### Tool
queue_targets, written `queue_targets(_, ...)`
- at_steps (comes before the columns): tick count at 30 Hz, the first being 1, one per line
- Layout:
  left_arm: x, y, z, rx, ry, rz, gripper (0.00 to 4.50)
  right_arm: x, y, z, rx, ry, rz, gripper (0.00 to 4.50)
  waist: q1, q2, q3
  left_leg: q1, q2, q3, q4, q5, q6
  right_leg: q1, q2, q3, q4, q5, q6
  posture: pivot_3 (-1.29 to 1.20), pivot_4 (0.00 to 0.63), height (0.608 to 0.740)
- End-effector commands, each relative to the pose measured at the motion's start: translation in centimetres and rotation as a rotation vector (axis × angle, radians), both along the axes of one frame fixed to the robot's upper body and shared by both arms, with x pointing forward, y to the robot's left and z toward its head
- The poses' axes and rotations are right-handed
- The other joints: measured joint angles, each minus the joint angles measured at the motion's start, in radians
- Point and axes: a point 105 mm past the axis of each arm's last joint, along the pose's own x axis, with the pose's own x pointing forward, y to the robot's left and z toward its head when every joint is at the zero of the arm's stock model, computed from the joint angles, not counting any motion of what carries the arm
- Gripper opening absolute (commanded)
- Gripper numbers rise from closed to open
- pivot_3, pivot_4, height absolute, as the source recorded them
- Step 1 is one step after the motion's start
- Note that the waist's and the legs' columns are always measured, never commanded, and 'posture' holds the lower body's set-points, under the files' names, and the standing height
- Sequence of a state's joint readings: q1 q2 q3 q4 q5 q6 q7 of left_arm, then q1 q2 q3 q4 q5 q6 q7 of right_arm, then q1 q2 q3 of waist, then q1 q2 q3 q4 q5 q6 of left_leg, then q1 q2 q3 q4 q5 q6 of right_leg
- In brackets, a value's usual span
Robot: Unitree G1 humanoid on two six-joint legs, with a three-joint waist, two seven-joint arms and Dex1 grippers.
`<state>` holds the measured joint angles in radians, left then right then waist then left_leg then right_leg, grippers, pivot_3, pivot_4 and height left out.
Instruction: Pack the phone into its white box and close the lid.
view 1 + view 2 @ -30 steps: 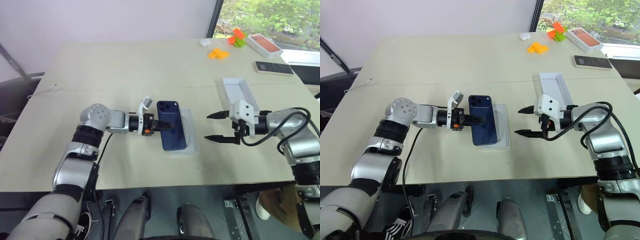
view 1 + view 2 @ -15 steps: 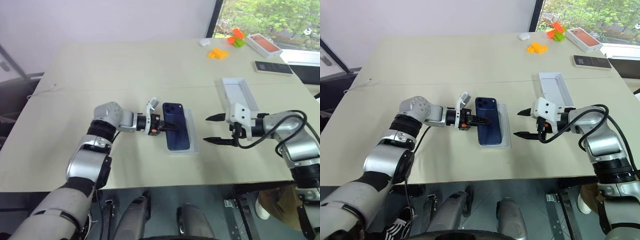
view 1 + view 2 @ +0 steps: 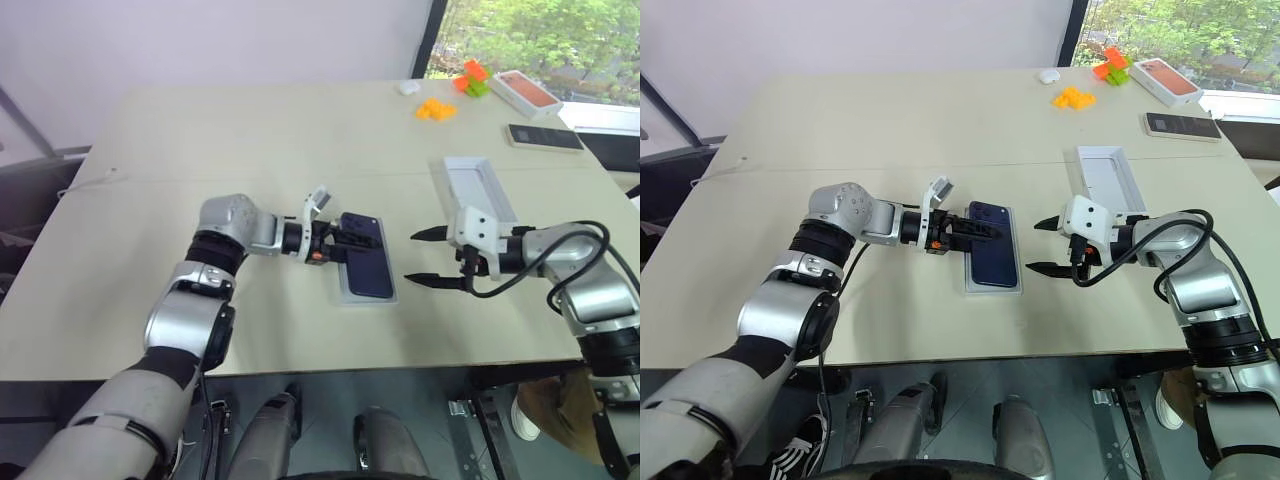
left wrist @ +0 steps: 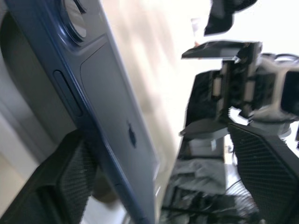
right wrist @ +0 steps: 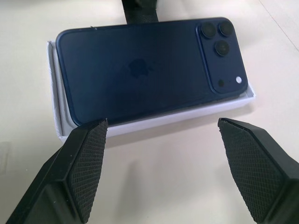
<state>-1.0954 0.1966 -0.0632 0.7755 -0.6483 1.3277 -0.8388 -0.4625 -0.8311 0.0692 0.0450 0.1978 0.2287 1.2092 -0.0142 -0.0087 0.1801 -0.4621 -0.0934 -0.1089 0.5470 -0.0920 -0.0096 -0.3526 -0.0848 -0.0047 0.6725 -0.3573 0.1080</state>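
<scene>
The dark navy phone (image 3: 366,258) lies back up in the white box (image 5: 154,122), camera bump at the far end. In the left wrist view its near long edge still looks slightly raised over the tray. My left gripper (image 3: 352,241) is open at the phone's left edge, one finger (image 4: 60,186) against that edge. Open and with nothing in it, my right gripper (image 3: 410,258) hovers just right of the box and faces the phone. The lid (image 3: 478,186) rests hollow side up on the table, behind the right gripper.
At the far right of the table (image 3: 250,140) are an orange-topped box (image 3: 525,91), a black slab (image 3: 545,137), orange blocks (image 3: 436,108), orange and green blocks (image 3: 473,78) and a small white object (image 3: 407,87). The front edge is close below the box.
My left gripper carried the phone to the right, laid it down into the box and opened, letting go. The right gripper stayed where it was.
</scene>
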Motion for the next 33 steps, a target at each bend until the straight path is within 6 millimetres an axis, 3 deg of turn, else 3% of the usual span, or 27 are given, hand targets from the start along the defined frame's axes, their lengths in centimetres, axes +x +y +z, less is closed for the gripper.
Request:
queue_targets(1,-0.8,-0.1,1.5,-0.017,-0.045,-0.063,4.47,0.4,0.5,1.1,0.009,-0.055,0.015,4.0,0.0,0.0,0.0,0.0,0.0,0.0,-0.001,0.0,0.0,0.0,0.0,0.0,0.0,0.0,0.0,0.0,0.15,0.74)
queue_targets(11,-2.7,2.4,2.8,0.019,-0.104,-0.104,4.47,0.8,0.8,1.2,0.01,-0.057,0.022,4.0,0.0,0.0,0.0,-0.001,0.001,0.0,-0.002,0.003,-0.004,-0.003,0.001,0.001,0.002,0.0,0.0,0.0,0.15,0.74)
queue_targets(18,-1.6,4.8,3.2,0.043,-0.147,0.008,4.47,1.3,1.1,1.7,0.031,-0.071,0.017,4.0,0.0,0.0,0.0,0.0,0.001,-0.001,0.002,0.001,-0.002,-0.003,0.002,0.001,0.009,0.0,-0.001,0.0,0.15,0.74)
queue_targets(24,-0.3,5.1,3.0,0.062,-0.245,0.12,4.47,2.7,2.1,3.1,0.136,-0.124,-0.029,4.0,0.0,0.0,0.0,0.0,0.001,-0.001,0.003,0.001,-0.002,-0.003,0.002,0.001,0.009,0.0,-0.001,0.0,0.15,0.74)
queue_targets(25,0.1,5.0,2.7,0.067,-0.249,0.148,4.23,3.0,2.3,3.2,0.164,-0.114,-0.043,4.0,0.0,0.0,0.0,0.0,0.001,-0.001,0.004,0.001,-0.002,-0.003,0.002,0.001,0.01,0.0,-0.001,0.0,0.15,0.74)
queue_targets(28,0.7,4.0,1.7,0.052,-0.232,0.215,3.11,3.0,3.2,2.8,0.195,-0.091,-0.037,3.06,0.004,0.0,0.0,0.0,0.001,-0.001,0.005,0.001,-0.002,-0.002,0.002,0.001,0.01,0.0,-0.001,0.0,0.15,0.74)
queue_targets(33,1.0,2.2,0.9,0.019,-0.239,0.29,0.58,2.8,4.1,1.5,0.213,-0.079,-0.051,0.51,0.002,0.0,0.0,-0.001,0.001,-0.002,0.009,0.001,-0.001,-0.001,0.002,0.001,0.01,0.0,0.0,0.0,0.15,0.74)
